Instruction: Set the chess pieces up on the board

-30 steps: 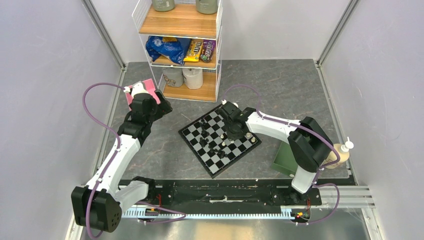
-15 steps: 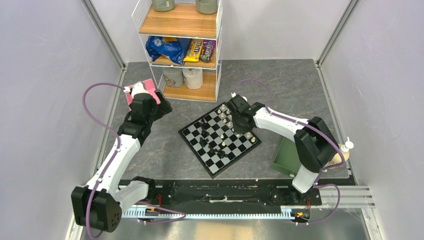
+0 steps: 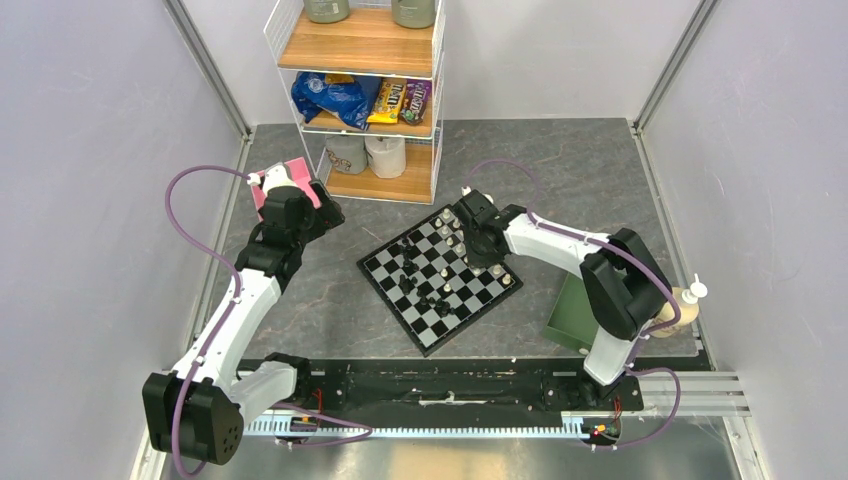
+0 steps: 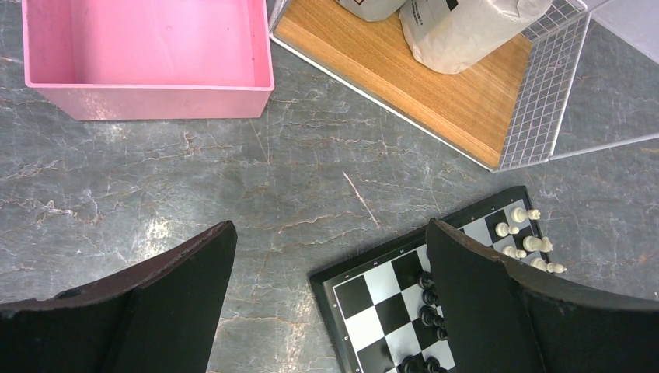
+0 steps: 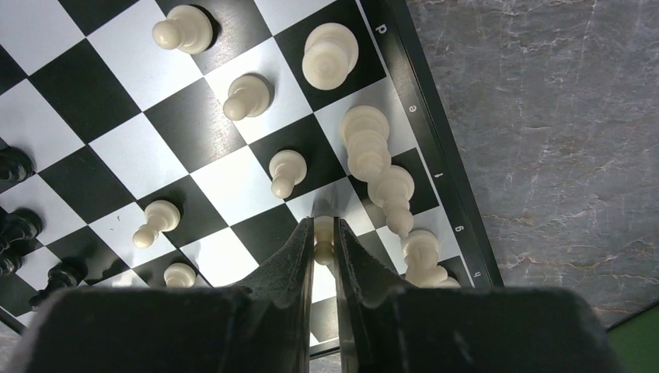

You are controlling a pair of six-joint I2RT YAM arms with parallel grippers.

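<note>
Grey marbled surface (image 3: 590,170), hemmed by pale lilac walls. Near its middle, right tool (image 5: 324,227) clenched on a cream pawn (image 5: 323,242), pinched between both fingers over a square one row in from the lettered black rim of the board (image 5: 431,155); cannot tell whether lifted or set down. Just beside, along that rim, three taller cream pieces (image 5: 367,148) in a row, and one stout cream piece (image 5: 330,53) farther along the same row. In line with the held pawn, three more cream pawns (image 5: 286,171); others scattered further in. Black pieces (image 5: 17,225) bunched at the left edge of the wrist view, on the board's other half. From above, board lying diamond-wise, one corner pointing toward the rack.

Left tool (image 4: 330,233) released, fingers spread wide, gripping nothing, hovering over the stone between the board's corner and the pink box (image 4: 148,101). Box open-topped, only its own smooth pink floor showing inside.

Beyond, wire rack (image 3: 365,45) with wooden shelves: two pale grey packs (image 3: 385,155) on the lowest, a blue bag (image 3: 330,95) and candy packets (image 3: 400,100) on the middle, two grey-green jars (image 3: 325,8) on top. At the right edge, green tray (image 3: 568,318) largely behind the right arm, contents hidden; cream pump bottle (image 3: 682,305) just beside it.
</note>
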